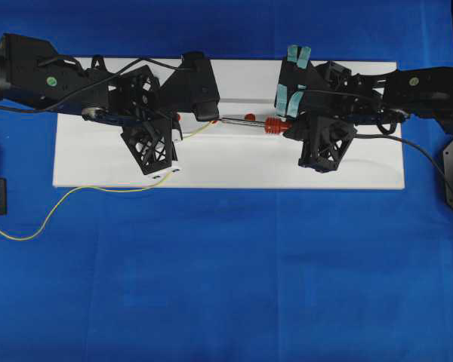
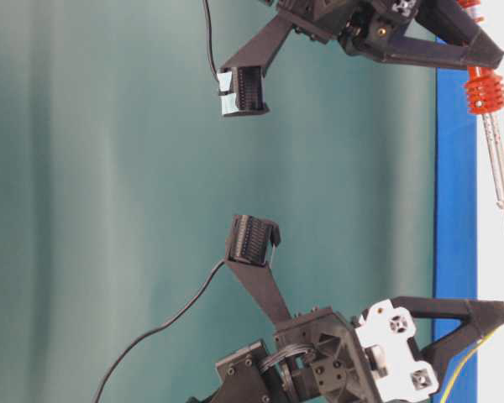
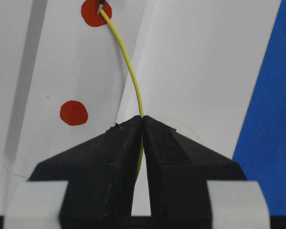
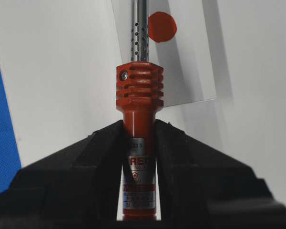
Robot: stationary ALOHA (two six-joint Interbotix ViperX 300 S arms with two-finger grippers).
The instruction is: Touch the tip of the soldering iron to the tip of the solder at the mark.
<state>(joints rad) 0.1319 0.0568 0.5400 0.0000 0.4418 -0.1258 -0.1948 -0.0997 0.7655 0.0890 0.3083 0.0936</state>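
Yellow solder [image 3: 129, 67] runs up from the left gripper [image 3: 143, 125], whose jaws are pressed together on the wire. In the left wrist view the wire curves up and to the left, and its end lies on the upper red dot [image 3: 93, 14], where the dark point of the iron [image 3: 101, 5] meets it. A second red dot [image 3: 74, 113] sits lower on the white board [image 3: 200, 62], apart from the wire.

The right gripper [image 4: 139, 129] has its jaws clamped on the red handle of the iron, just behind the ribbed collar. The perforated silver shaft points straight away from the wrist camera, passing just beside a red dot [image 4: 162, 26] on a paler strip [image 4: 190, 62] of the board.

From overhead, the iron lies roughly level over the middle of the board, its handle toward the right arm and its shaft reaching left toward the left gripper, with the tip showing just beside its body in that view. The solder trails off the near edge of the board onto the blue cloth [image 1: 226, 286] covering the desk, ending at the left. The table-level view shows the iron and the solder low over the board, with a red dot beside the shaft.
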